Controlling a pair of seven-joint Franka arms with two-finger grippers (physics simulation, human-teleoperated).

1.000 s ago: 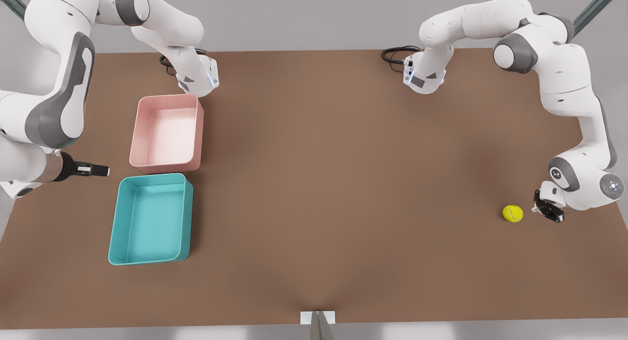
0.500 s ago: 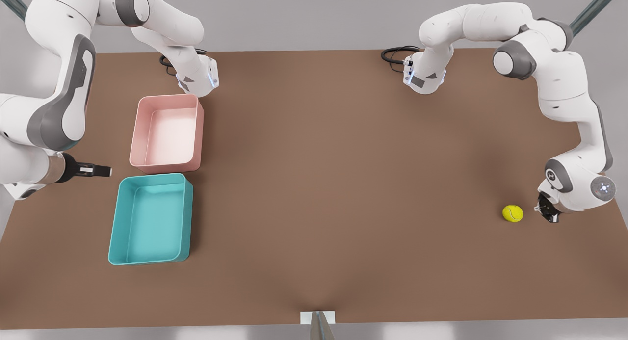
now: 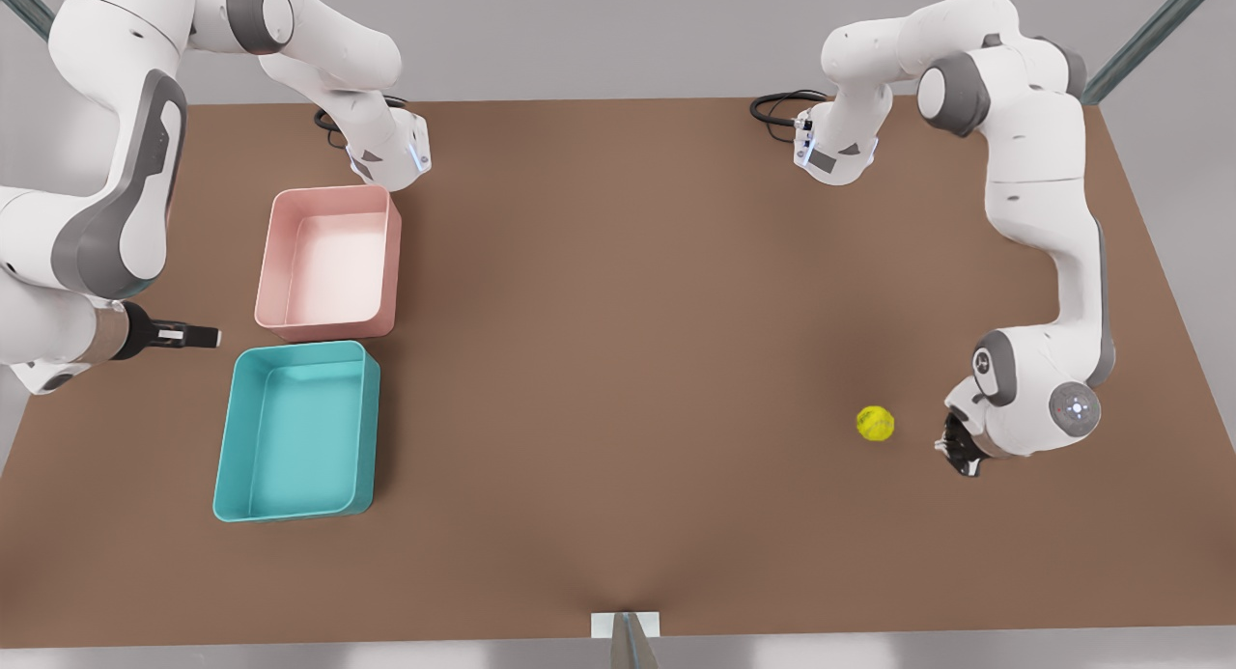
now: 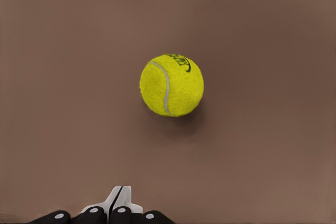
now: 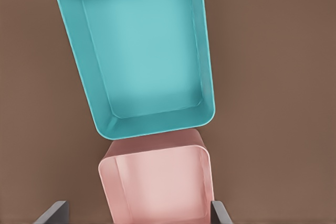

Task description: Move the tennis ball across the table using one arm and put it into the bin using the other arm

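Yellow-green and fuzzy, the tennis ball [image 3: 875, 424] has rolled off toward the front view's left since half a second ago, and it now sits free on the brown surface [image 3: 618, 379], well apart from the bins. My left gripper [image 3: 956, 447] has followed it and trails just beside it; the fingers [image 4: 119, 203] are pressed together with nothing between them, so this was a shove, not a carry. My right gripper [image 3: 188, 336] has not moved: it waits with fingers [image 5: 52, 214] spread wide, above the teal bin [image 3: 294, 432] and the pink tub [image 3: 328, 264]. I judge the crossing has only begun, and the ball needs more pushing before my right arm can reach it
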